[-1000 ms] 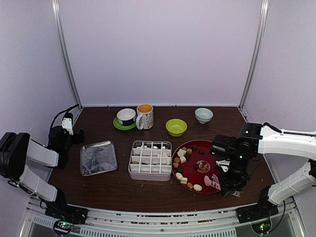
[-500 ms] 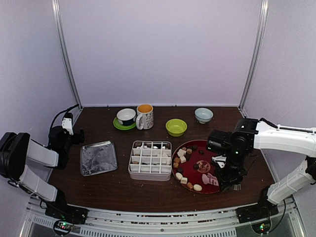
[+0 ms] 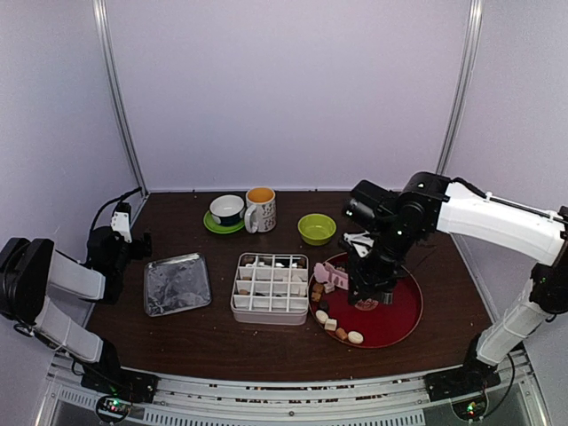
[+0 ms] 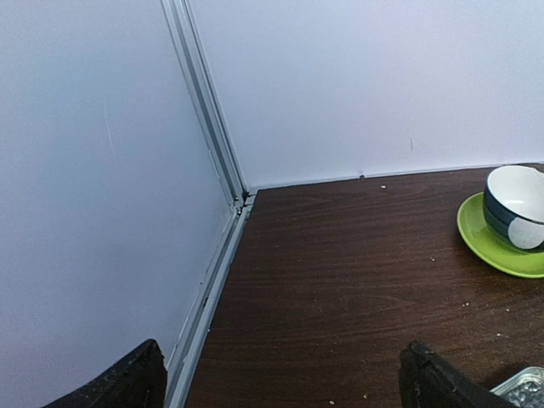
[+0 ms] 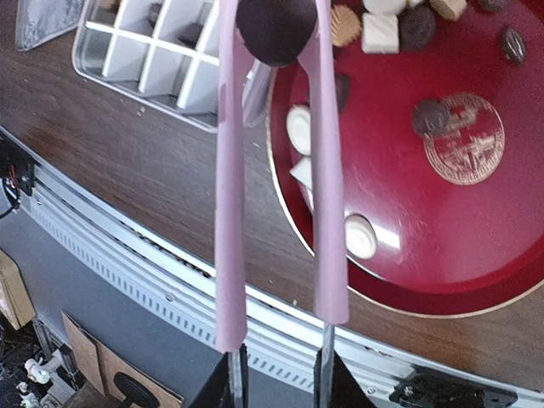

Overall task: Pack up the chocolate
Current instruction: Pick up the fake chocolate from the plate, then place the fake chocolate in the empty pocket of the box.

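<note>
Right wrist: dark chocolate [image 5: 276,30] between pink tongs [image 5: 229,212], overhead probably hidden.

light: bright, even, soft | shadows: faint | glare: white glints on glossy round red plate [image 5: 476,255] just beyond right fingers [image 5: 235,378] | blur: left fingers [image 4: 127,382] soft-edged

You get bare tabletop [image 3: 444,284] along the right edge and a strip along the near edge. The back edge is lined with a cup [image 3: 227,209] on a saucer [image 3: 213,225], a mug [image 3: 261,209] and a green bowl [image 3: 317,229]. The right hand [image 3: 359,288] and its pink tongs [image 3: 330,275] hang over the red plate [image 3: 404,319], by the divided box [image 3: 270,288]. A silver tin [image 3: 177,284] fills the left side; the back-left corner, ahead of the left hand [image 4: 280,387], is bare.
</note>
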`<state>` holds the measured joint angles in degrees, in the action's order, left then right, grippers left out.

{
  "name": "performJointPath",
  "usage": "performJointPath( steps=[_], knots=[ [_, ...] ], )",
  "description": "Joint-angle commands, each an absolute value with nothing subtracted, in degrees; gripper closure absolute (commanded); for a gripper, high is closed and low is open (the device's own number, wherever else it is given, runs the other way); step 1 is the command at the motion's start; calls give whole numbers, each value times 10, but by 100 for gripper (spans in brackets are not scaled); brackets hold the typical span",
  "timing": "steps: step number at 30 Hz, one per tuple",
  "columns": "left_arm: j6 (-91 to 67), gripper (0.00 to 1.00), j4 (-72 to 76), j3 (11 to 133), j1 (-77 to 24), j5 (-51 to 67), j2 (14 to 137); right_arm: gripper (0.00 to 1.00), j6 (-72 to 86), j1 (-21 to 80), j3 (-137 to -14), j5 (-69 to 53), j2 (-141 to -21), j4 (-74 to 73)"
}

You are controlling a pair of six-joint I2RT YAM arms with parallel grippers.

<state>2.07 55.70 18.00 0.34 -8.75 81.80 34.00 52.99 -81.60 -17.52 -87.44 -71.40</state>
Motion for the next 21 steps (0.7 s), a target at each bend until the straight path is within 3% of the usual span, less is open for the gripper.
performJointPath(
  steps=[1, 8, 21],
  knots=[
    [26, 2, 590, 185, 8, -83, 817, 74, 312, 530, -884, -208, -925, -662],
    [26, 2, 590, 185, 8, -83, 817, 75, 323, 548, -920, -272, -973, -657],
    [26, 2, 590, 185, 8, -83, 817, 75, 364, 577, -889, -222, -942, -750]
  ],
)
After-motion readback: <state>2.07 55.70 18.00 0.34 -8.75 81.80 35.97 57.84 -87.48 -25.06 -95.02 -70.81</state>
